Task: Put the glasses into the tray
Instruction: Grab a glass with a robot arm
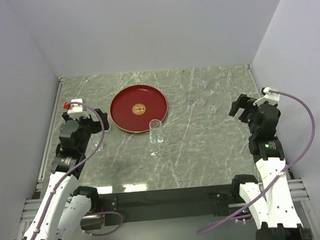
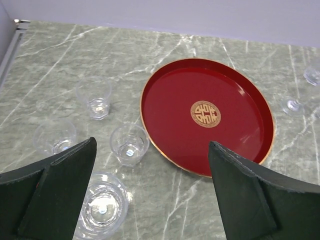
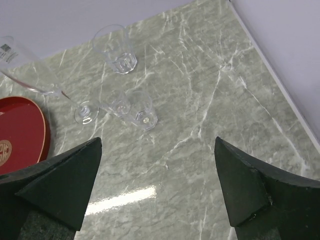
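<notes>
Left pincer (image 2: pixel 152 145) hangs wide open and empty above the tabletop (image 2: pixel 60 55). Four clear glasses stand ahead of it, all left of the dark-red tray (image 2: pixel 240 100). A faceted tumbler (image 2: pixel 95 100) is farthest off and a rounder glass (image 2: pixel 55 137) is out to the left. A small tumbler (image 2: pixel 129 144) sits just beside the tray's rim, and a wide-mouthed glass (image 2: pixel 102 205) is nearest, partly behind the left finger.

Nothing stands in the tray yet. The small tumbler lies almost straight ahead between the spread fingers, upright, its long axis vertical. I judge it the easiest first pick, and the left arm is plainly the nearer one.

Off the tray's near right rim a tall flute (image 1: pixel 156 136) stands upright on its foot. Farther right, a lone tumbler (image 3: pixel 117 52) and a pair of small glasses (image 3: pixel 142 112) side by side stand ahead and to the left of the right pincer (image 3: pixel 159 145). It too is spread open and holds nothing — that arm is nearer to these.
</notes>
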Controlling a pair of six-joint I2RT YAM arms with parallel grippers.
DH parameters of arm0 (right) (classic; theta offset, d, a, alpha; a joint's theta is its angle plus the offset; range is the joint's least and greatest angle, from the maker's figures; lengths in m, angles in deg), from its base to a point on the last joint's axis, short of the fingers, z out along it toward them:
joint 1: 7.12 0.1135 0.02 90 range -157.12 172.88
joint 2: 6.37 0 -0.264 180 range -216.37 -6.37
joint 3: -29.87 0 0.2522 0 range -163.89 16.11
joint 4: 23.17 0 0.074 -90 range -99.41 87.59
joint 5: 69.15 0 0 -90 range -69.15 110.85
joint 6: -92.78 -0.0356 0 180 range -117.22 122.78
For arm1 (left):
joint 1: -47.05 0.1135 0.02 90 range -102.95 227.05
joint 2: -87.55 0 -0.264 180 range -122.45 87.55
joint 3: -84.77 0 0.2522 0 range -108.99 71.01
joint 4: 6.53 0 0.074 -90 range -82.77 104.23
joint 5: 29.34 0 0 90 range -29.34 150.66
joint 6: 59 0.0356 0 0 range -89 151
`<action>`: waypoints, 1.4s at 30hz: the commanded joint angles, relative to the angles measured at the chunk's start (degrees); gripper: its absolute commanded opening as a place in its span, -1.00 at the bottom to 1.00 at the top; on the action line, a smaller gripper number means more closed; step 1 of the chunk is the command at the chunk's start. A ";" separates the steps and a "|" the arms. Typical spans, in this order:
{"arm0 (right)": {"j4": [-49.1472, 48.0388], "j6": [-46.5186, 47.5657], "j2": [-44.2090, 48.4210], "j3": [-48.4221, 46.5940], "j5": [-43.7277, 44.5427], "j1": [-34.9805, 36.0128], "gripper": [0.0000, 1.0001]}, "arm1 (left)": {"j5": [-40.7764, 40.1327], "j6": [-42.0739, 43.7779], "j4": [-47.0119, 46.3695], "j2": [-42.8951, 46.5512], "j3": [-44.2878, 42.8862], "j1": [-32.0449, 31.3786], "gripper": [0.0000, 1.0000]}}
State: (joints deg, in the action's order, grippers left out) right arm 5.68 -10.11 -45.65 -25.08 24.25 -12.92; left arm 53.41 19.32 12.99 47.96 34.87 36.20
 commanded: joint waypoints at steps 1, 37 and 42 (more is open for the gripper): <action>-2.07 3.01 3.59 -1.35 -1.89 -0.35 1.00 | 3.81 0.26 -2.77 0.75 -2.44 -0.13 0.99; 10.40 37.85 2.81 2.61 -46.55 -0.44 1.00 | 36.00 -33.67 27.81 -7.77 -25.11 -5.74 0.79; 10.48 37.76 3.08 2.78 -46.29 -0.52 1.00 | 21.36 -33.41 34.64 -14.35 -32.40 -16.98 0.70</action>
State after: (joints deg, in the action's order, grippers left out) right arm 16.92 27.58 -43.25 -22.81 -22.07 -13.16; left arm 85.28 -13.42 42.67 36.79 7.72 24.88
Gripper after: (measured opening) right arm 0.997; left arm 0.863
